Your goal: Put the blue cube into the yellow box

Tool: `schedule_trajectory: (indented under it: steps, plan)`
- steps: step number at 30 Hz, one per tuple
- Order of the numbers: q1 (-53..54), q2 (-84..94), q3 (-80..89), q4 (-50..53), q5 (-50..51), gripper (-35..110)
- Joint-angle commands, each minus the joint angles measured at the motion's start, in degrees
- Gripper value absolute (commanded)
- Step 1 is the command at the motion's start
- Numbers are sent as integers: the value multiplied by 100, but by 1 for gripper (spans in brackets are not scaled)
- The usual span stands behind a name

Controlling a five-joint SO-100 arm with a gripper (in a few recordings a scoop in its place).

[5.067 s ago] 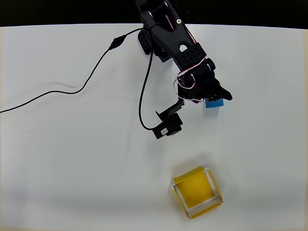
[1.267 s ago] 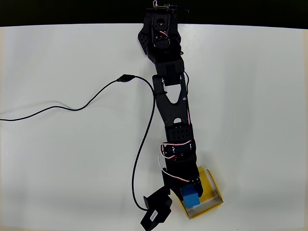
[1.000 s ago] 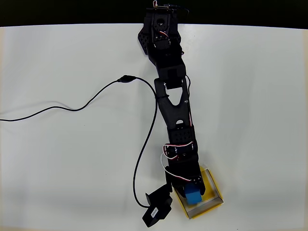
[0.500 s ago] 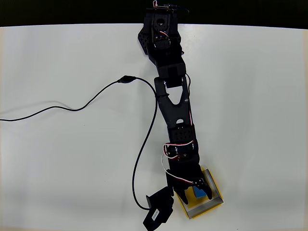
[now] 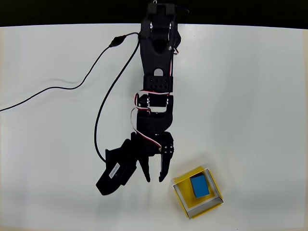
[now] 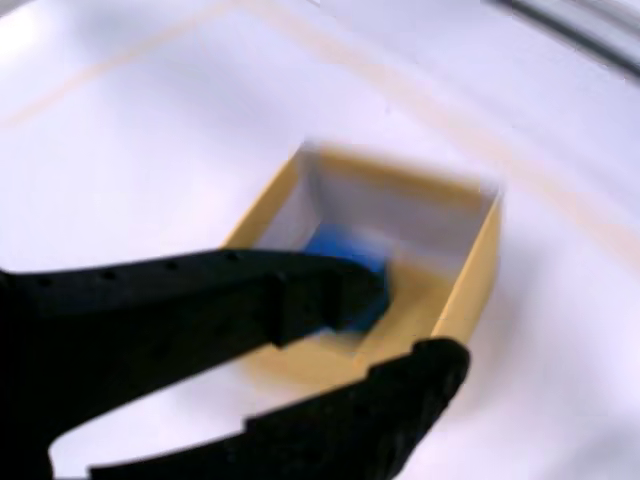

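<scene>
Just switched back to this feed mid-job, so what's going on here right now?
The blue cube lies inside the yellow box, free of the arm. The gripper is nearly closed and empty, beside the box to its left in the overhead view, over the white table. The wrist view is blurred, but shows the cube in the box beyond the fingers. The placing looks done.

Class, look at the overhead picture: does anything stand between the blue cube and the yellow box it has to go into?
Nothing visible does. The blue cube already lies inside the yellow box, on its floor. The end effector is nearly closed, apart from the box, over bare table to its left in the overhead view.
</scene>
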Motion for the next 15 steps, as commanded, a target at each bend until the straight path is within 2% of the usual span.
schedule_trajectory:
  steps: [1,6,15]
  plan:
    - [185,1907,1028,642,-88,7]
    - [220,3041,1802,1635,149,5]
    - [211,5317,3823,2531,202,0]
